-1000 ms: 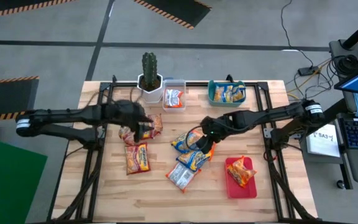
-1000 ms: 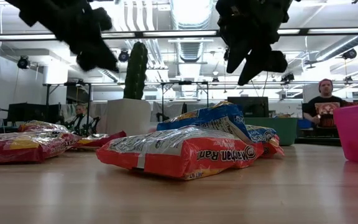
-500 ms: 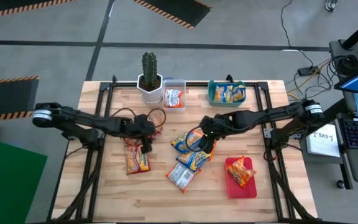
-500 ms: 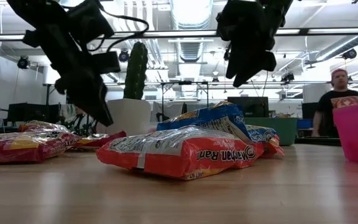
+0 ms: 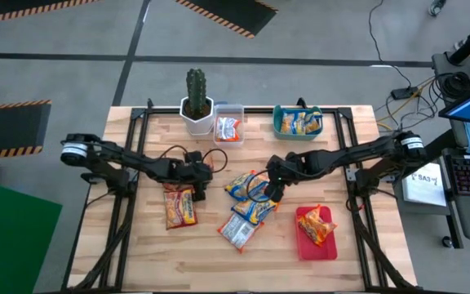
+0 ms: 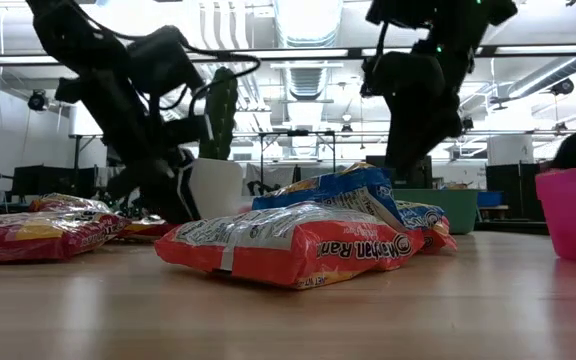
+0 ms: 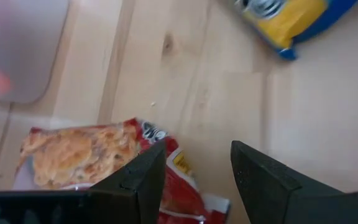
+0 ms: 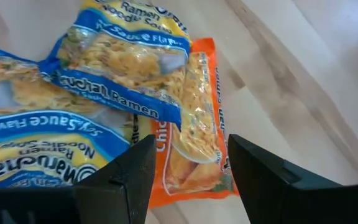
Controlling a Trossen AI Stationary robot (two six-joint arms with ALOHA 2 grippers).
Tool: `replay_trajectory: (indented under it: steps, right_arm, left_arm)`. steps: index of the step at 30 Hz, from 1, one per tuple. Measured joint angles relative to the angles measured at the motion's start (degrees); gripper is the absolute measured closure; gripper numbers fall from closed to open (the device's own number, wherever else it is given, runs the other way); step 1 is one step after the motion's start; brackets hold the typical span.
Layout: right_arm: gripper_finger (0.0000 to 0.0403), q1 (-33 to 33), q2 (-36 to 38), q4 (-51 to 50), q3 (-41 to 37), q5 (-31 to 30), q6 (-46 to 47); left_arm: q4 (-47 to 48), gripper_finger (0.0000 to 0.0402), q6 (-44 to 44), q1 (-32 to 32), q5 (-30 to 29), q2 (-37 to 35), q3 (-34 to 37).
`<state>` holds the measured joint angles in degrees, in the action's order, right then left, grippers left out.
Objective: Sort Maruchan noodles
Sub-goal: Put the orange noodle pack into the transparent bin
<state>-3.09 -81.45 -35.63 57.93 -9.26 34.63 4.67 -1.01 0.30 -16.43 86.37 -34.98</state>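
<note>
- high view: the wooden table [image 5: 137, 257] is filling the middle of the frame. the left gripper [image 5: 200, 180] is sitting left of centre, low over a red ramen packet [image 5: 204, 162], and a second red packet [image 5: 179, 207] is lying just below it. the right gripper [image 5: 271, 191] is hanging at centre over a cluster of blue-and-yellow ramen packets [image 5: 245, 186], with a silvery white packet [image 5: 237, 231] lying below them. along the top edge, a potted cactus [image 5: 196, 100] is standing beside a clear bin [image 5: 228, 127] holding one packet, and a teal bin [image 5: 297, 122] is holding blue-and-yellow packets. a flat red tray [image 5: 317, 238] at lower right is carrying an orange packet [image 5: 318, 223].
- low view: an orange packet [image 6: 288, 244] is lying in the centre foreground with a blue packet [image 6: 343, 190] lying partly on top behind it. red packets [image 6: 38, 233] are lying at the left edge. the left gripper [image 6: 163, 195] is reaching down at left of centre; the right arm [image 6: 423, 90] is coming down at upper right of centre.
- left wrist view: the two dark fingers [image 7: 138, 183] are standing spread apart, gripping nothing, with bare wood between them. a red packet [image 7: 104, 165] is lying at lower left, touching one finger in the picture. a blue-and-yellow packet [image 7: 288, 18] is showing at the top right.
- right wrist view: the dark fingers [image 8: 126, 180] are standing apart, clasping nothing, just over an orange packet [image 8: 194, 134], which is lying partly under blue-and-yellow packets [image 8: 98, 87] filling the upper left.
</note>
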Motion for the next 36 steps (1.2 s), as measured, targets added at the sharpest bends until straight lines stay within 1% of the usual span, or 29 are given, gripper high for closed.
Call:
replay_trajectory:
  steps: [7,13,18,22,25,27,28,30,31,32,33,34,36]
  right_arm:
    - [0.0213,0.0,0.0,7.1,-4.5,0.0,0.6]
    - [0.0213,0.0,0.0,8.1,-5.2,-2.4,0.9]
    - [0.0213,0.4,0.3,8.2,-3.1,-3.6,0.6]
    - [0.0216,2.9,0.3,12.5,-0.8,-9.6,-4.7]
    - [0.0222,6.4,0.3,14.6,0.3,-9.0,-7.7]
    - [0.0226,8.8,0.3,12.1,1.8,-5.4,-6.9]
    - [0.0229,9.9,0.3,9.7,2.7,-2.2,-5.9]
    - [0.0233,11.2,0.4,4.0,4.3,7.9,-6.2]
    - [0.0235,11.3,0.5,1.3,5.2,14.1,-7.2]
    - [0.0237,10.9,0.5,-1.5,6.0,20.1,-7.6]
    - [0.0239,10.0,0.7,-4.6,6.8,24.9,-7.1]
    - [0.0241,9.0,0.8,-8.3,7.5,28.6,-5.3]
    - [0.0243,6.5,0.8,-15.8,8.8,32.7,-0.7]
  left_arm:
    - [-1.1,0.0238,2.3,0.0,-0.6,2.9,0.0]
    - [-1.2,0.0238,4.4,0.0,-1.0,3.3,-0.1]
    - [-0.9,0.0238,4.9,-0.1,0.5,1.4,0.0]
    - [-0.6,0.0238,4.6,-0.1,0.9,-0.8,-0.1]
    - [-0.6,0.0238,4.4,-0.1,1.4,-3.1,-0.6]
    - [-0.5,0.0238,4.4,-0.1,2.6,-4.9,-0.7]
    - [-0.3,0.0238,4.6,-0.1,3.4,-5.7,-0.7]
    - [0.0,0.0238,5.0,-0.1,5.1,-7.7,-0.7]
    - [0.0,0.0238,5.1,-0.2,5.7,-8.6,-0.7]
    - [0.0,0.0238,5.2,-0.3,6.0,-9.5,-0.7]
    - [0.0,0.0238,5.2,-0.2,6.6,-10.3,-0.7]
    - [0.1,0.0238,5.2,-0.3,6.6,-11.1,-0.7]
    - [-0.3,0.0238,5.1,-0.3,6.6,-12.6,-0.7]
